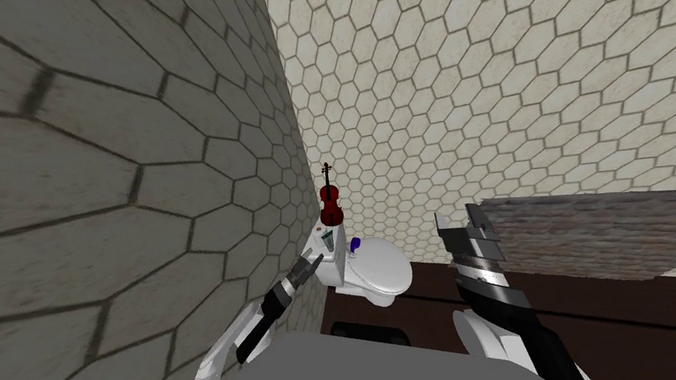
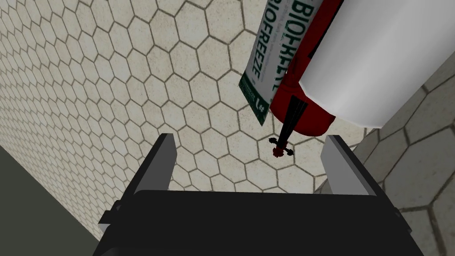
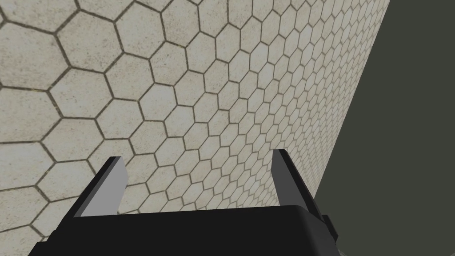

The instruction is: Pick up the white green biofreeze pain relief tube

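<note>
The Biofreeze tube [image 2: 265,58], white with a green end and green lettering, lies on top of the white toilet tank [image 2: 373,58], beside a small red violin [image 2: 302,118]. In the head view the tube [image 1: 329,241] sits on the tank, in front of the upright violin [image 1: 330,201]. My left gripper [image 2: 253,158] is open a short way from the tube's green end, with nothing between its fingers. That same gripper [image 1: 309,269] hovers at the tank's left side in the head view. My right gripper [image 1: 465,224] is raised to the right of the toilet, and its wrist view shows it [image 3: 195,178] open and empty.
The white toilet [image 1: 379,274] stands in a corner of hexagon-tiled walls [image 1: 157,186], the left wall close to my left arm. A small purple object [image 1: 353,244] rests by the tank. A brick-textured ledge [image 1: 606,230] runs along the right, above a dark brown floor [image 1: 603,319].
</note>
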{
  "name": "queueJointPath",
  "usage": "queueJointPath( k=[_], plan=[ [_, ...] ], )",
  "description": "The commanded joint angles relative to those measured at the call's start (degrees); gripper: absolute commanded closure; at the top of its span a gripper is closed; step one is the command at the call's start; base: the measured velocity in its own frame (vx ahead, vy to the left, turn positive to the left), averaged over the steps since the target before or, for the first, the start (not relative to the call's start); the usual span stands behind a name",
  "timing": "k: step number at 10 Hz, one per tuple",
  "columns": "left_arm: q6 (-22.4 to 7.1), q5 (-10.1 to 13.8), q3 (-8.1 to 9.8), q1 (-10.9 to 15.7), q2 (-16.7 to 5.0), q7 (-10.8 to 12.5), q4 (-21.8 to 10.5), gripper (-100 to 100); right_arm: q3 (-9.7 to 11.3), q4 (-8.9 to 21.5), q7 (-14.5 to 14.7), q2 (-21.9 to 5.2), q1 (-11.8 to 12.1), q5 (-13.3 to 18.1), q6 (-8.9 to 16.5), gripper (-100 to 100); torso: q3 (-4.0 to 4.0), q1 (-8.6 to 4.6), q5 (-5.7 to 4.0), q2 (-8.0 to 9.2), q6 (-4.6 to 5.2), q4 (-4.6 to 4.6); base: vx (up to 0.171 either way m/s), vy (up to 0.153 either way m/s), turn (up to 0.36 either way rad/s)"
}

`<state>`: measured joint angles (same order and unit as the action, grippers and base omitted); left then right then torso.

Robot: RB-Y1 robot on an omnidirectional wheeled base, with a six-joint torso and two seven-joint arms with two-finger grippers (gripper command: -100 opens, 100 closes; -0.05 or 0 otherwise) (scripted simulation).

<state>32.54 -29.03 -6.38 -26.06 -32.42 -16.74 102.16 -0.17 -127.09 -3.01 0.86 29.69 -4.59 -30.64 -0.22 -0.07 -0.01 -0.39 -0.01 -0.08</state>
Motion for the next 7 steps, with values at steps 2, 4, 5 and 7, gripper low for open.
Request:
queueJointPath(
  k=[2, 4, 5, 7],
  plan=[
    [-0.2, -2.7, -1.56, 0.7, -2.2, -2.8, -1.4, -100, 0.0, 0.0, 0.0, 0.0, 0.0, 0.0, 0.0, 0, -0.01, 0.0, -0.01, -0.02, 0.0, -0.01, 0.103, -0.015, -0.07],
    [-0.2, -5.1, -2.94, 1.5, -4.0, -5.3, -2.7, -100, 0.0, 0.0, 0.0, 0.0, 0.0, 0.0, 0.0, 0, -0.01, 0.05, 0.01, -0.01, -0.01, -0.01, 0.109, -0.005, -0.072],
    [-0.3, -5.7, -3.24, 1.7, -4.5, -5.8, -3.0, -100, 0.0, 0.0, 0.0, 0.0, 0.0, 0.0, 0.0, 0, -0.04, 0.04, 0.01, -0.07, 0.0, -0.01, 0.129, -0.014, -0.067],
    [-0.3, -5.4, -3.14, 1.8, -4.0, -5.5, -2.9, 0, 0.0, 0.0, 0.0, 0.0, 0.0, 0.0, 0.0, 0, 0.04, 0.02, 0.0, 0.1, -0.02, 0.01, 0.033, -0.004, -0.003]
  ],
)
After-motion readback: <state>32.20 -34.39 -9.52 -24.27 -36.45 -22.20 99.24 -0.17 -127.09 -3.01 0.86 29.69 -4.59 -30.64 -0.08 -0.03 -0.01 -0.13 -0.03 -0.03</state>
